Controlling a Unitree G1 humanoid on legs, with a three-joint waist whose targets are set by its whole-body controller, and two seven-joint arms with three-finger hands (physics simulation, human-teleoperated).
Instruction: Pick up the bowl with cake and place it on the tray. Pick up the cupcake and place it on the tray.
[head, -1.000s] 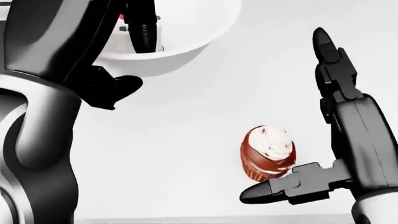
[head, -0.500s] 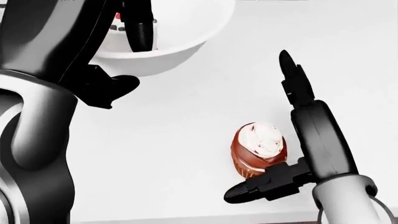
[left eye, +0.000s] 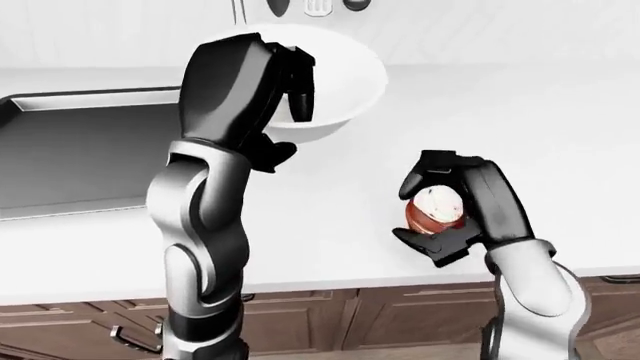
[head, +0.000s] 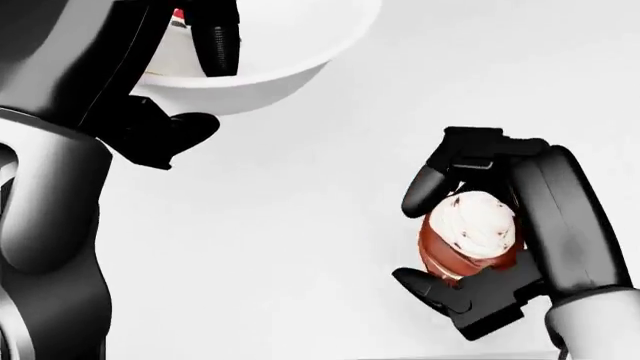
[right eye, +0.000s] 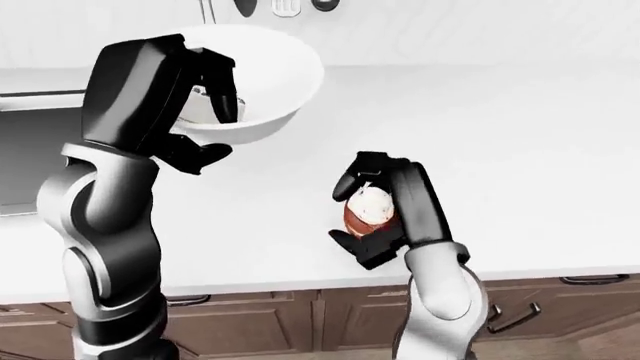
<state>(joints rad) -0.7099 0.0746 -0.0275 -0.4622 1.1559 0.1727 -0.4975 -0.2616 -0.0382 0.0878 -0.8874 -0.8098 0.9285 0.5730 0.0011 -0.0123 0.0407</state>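
White counter (left eye: 560, 150) over brown cabinets (left eye: 400, 315). Cupcake (head: 470, 232) is enclosed by right hand (head: 490, 247) — fingers (head: 430, 184) curled at 10 o'clock, thumb at 6. Bowl (right eye: 270, 82) is pinched at its rim by left hand (right eye: 200, 90).

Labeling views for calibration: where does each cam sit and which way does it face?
Head view: on the head, pitched down at the counter; right hand wraps the cupcake, left hand grips the bowl.
Left-eye view: on the head, wider, looking across the counter; both arms, tray at left.
Right-eye view: same, offset; tray mostly cropped.
All three share bowl and cupcake.
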